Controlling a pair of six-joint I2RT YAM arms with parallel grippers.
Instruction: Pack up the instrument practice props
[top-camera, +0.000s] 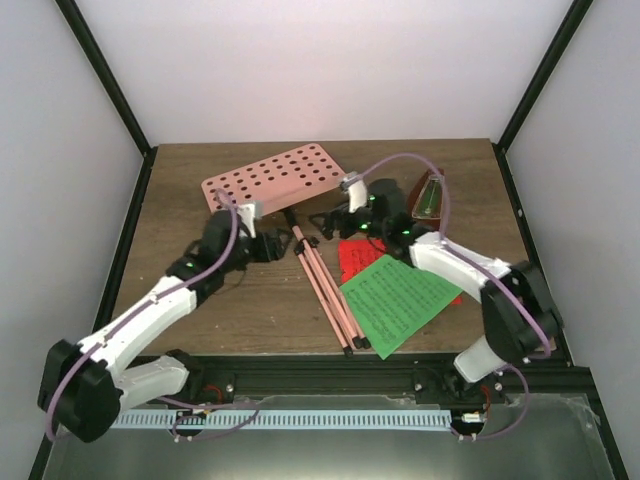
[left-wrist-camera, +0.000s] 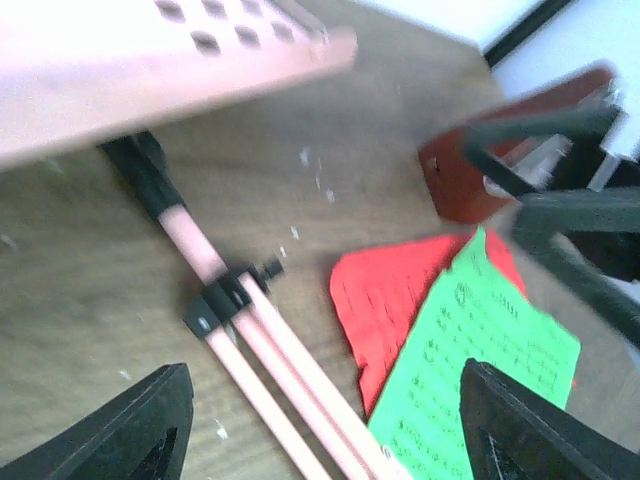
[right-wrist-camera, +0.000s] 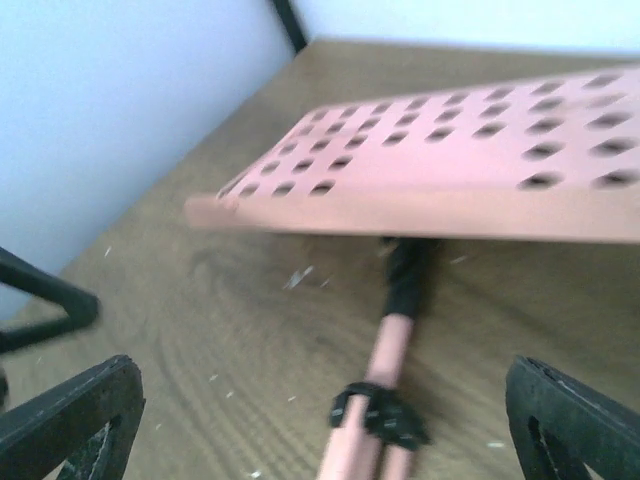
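The pink music stand lies flat on the table, its hole-dotted desk (top-camera: 272, 176) at the back and its folded legs (top-camera: 325, 290) running toward the front. It also shows in the left wrist view (left-wrist-camera: 260, 330) and the right wrist view (right-wrist-camera: 450, 170). A green sheet (top-camera: 397, 300) lies over a red sheet (top-camera: 357, 258) right of the legs. The reddish-brown metronome (top-camera: 428, 195) stands at the back right. My left gripper (top-camera: 272, 247) is open and empty just left of the stem. My right gripper (top-camera: 330, 220) is open and empty just right of the stem.
The table (top-camera: 200, 300) is boxed in by white walls with black corner posts (top-camera: 105, 75). A black rail (top-camera: 330, 372) runs along the near edge by the arm bases.
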